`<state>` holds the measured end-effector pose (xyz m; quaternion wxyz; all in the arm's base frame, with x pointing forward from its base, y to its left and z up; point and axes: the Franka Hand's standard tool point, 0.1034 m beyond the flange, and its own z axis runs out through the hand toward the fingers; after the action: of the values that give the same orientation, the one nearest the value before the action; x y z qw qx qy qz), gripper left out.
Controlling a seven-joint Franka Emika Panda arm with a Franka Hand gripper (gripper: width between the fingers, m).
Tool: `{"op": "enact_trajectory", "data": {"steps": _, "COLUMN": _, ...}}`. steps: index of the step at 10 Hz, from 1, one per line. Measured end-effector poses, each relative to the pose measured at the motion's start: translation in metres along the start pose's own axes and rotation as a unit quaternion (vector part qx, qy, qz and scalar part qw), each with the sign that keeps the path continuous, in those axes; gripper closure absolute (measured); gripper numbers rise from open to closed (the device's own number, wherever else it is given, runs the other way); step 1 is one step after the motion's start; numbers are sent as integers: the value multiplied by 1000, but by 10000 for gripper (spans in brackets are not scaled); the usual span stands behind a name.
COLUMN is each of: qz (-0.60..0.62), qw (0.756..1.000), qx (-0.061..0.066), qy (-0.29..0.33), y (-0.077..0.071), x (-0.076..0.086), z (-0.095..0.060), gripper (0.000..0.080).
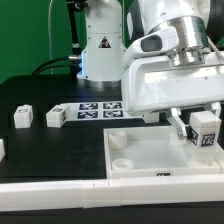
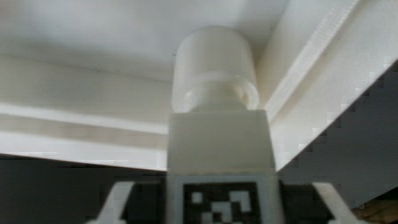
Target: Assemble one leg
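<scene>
My gripper point(image 1: 203, 131) is shut on a leg point(image 1: 205, 128), a small white block with a black-and-white tag, and holds it in a corner socket at the right side of the large flat white tabletop point(image 1: 150, 155) with round corner sockets. In the wrist view the held leg point(image 2: 221, 140) stands upright between my fingers point(image 2: 128, 203), its tag facing the camera and its far end set in the tabletop's round corner socket. Two more legs point(image 1: 22, 117) point(image 1: 55, 116) lie at the exterior view's left.
The marker board point(image 1: 95, 107) lies behind the tabletop near the robot base point(image 1: 100, 55). Another white part point(image 1: 2, 149) pokes in at the exterior view's left edge. The table's white front edge point(image 1: 60, 200) runs along the bottom.
</scene>
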<state>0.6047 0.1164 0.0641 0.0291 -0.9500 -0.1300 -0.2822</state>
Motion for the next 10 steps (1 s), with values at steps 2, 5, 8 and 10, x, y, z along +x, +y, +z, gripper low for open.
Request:
{"op": "enact_trajectory", "data": {"steps": 2, "qz": 0, "qw": 1000, "qx": 0, "qy": 0, "y": 0, "x": 0, "z": 0, "gripper": 211}}
{"op": "enact_trajectory", "data": {"steps": 5, "qz": 0, "qw": 1000, "qx": 0, "qy": 0, "y": 0, "x": 0, "z": 0, "gripper": 153}}
{"op": "enact_trajectory", "data": {"steps": 8, "qz": 0, "qw": 1000, "qx": 0, "qy": 0, "y": 0, "x": 0, "z": 0, "gripper": 150}}
{"op": "enact_trajectory", "data": {"steps": 10, "qz": 1, "qw": 1000, "qx": 0, "qy": 0, "y": 0, "x": 1, "z": 0, "gripper": 150}}
